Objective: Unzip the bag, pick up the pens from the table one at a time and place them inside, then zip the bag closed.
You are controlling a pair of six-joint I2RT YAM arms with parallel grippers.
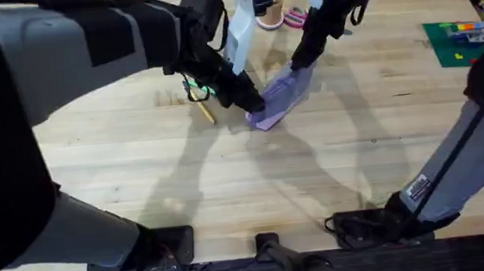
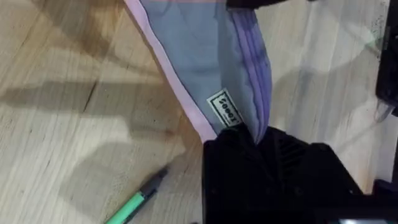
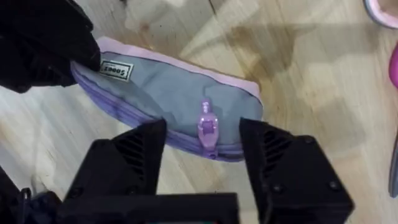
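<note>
Lavender fabric is what everything's centering on right now: the bag is held up off the table a bit past the middle, and both arms are crowding in on it from opposite ends.

The left gripper is clamping the end of the bag nearest the little white label, fingers pinched together on the fabric by the zipper seam. My read is that it's acting as the anchor, holding that end steady so the pouch doesn't just slide along when the zip gets tugged.

The right gripper is hovering at the other end with its fingers spread apart, straddling the purple zipper pull. It isn't gripping the pull yet, just lining up on either side of it. The zipper looks closed along the whole length as far as I can tell, so I'd say we're sitting at the very first step, unzipping.

The pens are waiting on the wood just beside the bag on the left arm's side: the green pen is lying close to the clamped end, and the yellow pencil-looking one is sitting right next to it. Makes sense they're untouched, since there's nowhere to put them until the bag is opened.
</note>
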